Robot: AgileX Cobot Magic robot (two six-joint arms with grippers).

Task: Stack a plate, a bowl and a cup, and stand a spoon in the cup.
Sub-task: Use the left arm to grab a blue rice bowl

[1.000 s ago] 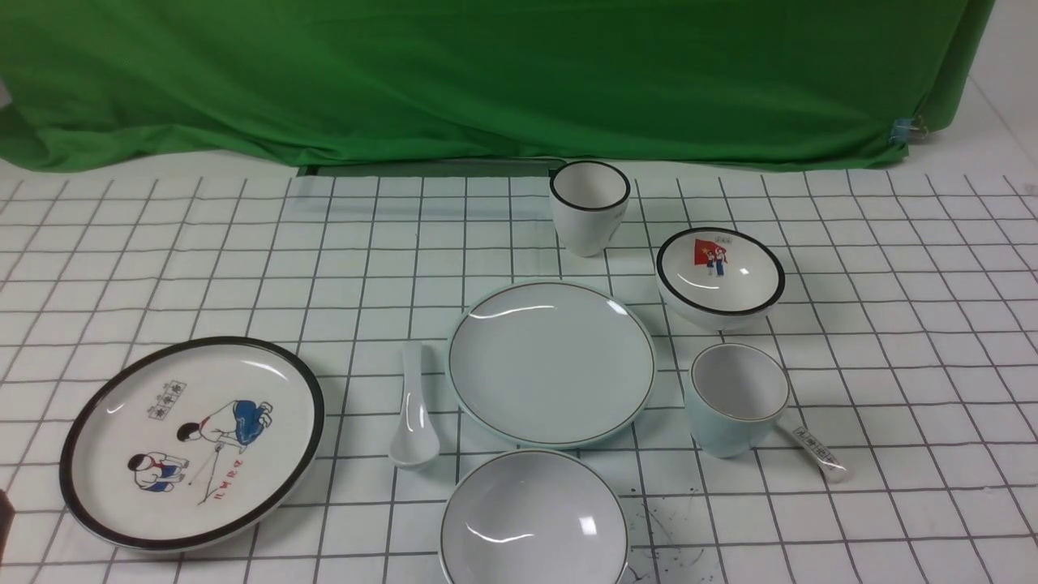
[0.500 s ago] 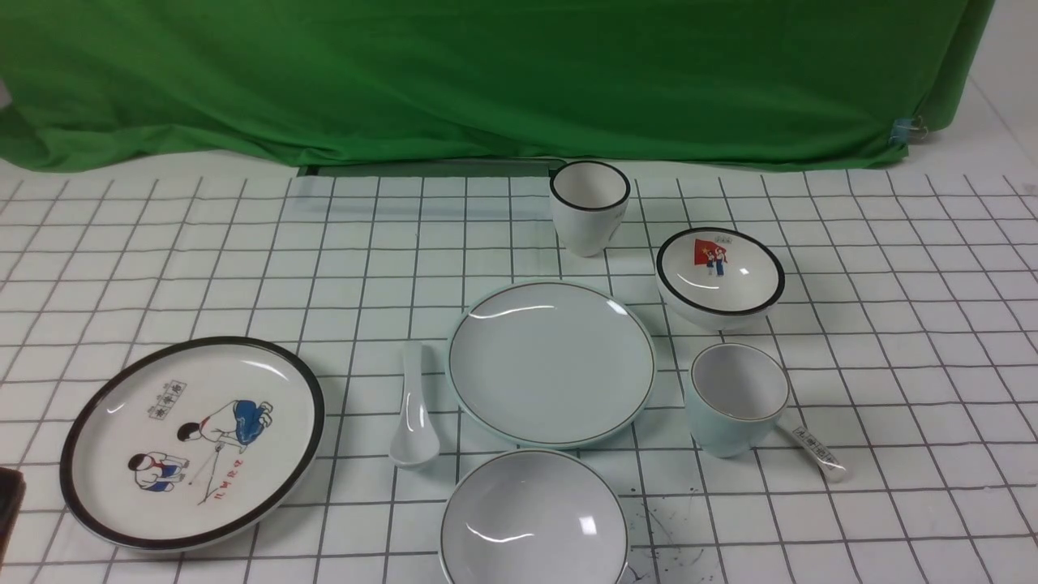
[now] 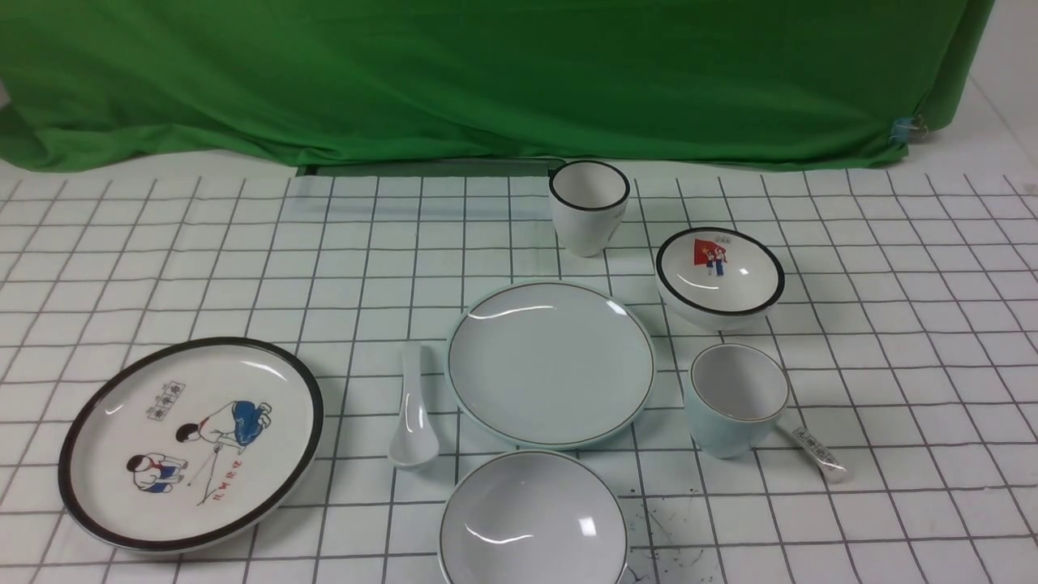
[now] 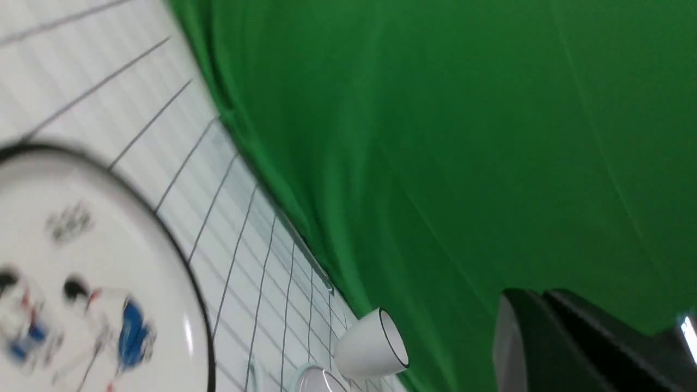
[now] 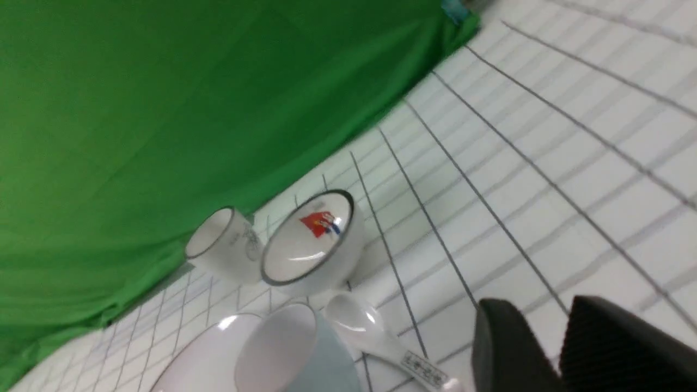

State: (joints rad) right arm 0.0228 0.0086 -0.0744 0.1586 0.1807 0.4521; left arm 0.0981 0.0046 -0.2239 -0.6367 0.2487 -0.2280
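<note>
The plain pale plate [image 3: 551, 363] lies mid-table, and the plain bowl [image 3: 534, 519] sits just in front of it. To the plate's right stands the pale blue cup [image 3: 736, 397] [image 5: 294, 354]. The plain white spoon [image 3: 413, 414] lies to its left. Neither gripper shows in the front view. In the left wrist view my left gripper [image 4: 536, 294] is shut, holds nothing, and hangs above the table's left side. My right gripper [image 5: 537, 305] stands slightly open and empty, over bare cloth to the right of the cup.
A black-rimmed cartoon plate [image 3: 190, 442] [image 4: 81, 272] lies at front left. A black-rimmed cup [image 3: 589, 207] and a flag bowl [image 3: 720, 276] [image 5: 310, 239] stand behind the plate. A printed spoon [image 3: 819, 453] [image 5: 375, 332] lies beside the cup. Green cloth [image 3: 486, 73] hangs at the back.
A dark part of my left arm that showed at the front view's left edge has gone out of that view. None of the tableware has moved.
</note>
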